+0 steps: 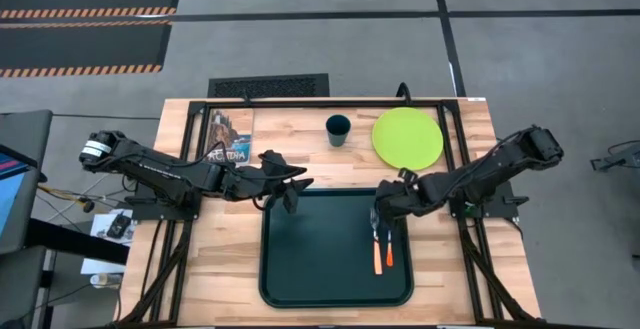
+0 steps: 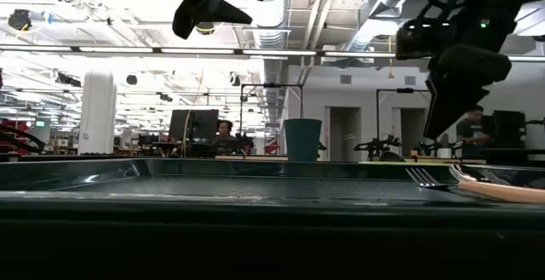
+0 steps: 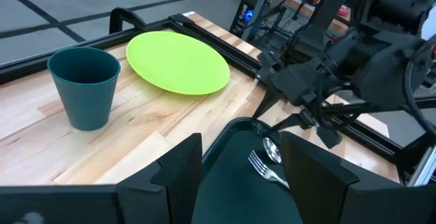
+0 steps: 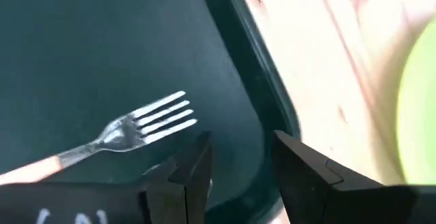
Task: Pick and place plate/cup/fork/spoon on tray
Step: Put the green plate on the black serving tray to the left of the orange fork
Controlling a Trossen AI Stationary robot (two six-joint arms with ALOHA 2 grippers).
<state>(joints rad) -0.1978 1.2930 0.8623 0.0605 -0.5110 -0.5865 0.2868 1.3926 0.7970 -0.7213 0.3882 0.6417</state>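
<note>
The dark green tray (image 1: 310,259) lies at the table's near middle. The fork (image 4: 146,125) and the spoon (image 1: 389,251), both orange-handled, lie side by side on the tray's right part, tines and bowl toward the far edge. The teal cup (image 1: 338,129) and the lime-green plate (image 1: 407,136) stand on the wood beyond the tray. My right gripper (image 1: 381,212) hovers open and empty over the tray's far right corner, above the fork and spoon heads. My left gripper (image 1: 296,193) hovers open and empty over the tray's far left part.
A picture booklet (image 1: 230,137) lies at the table's far left. A black frame rail (image 1: 455,159) runs along the table's right side past the plate. Bare wood shows to the left of the tray (image 1: 215,259).
</note>
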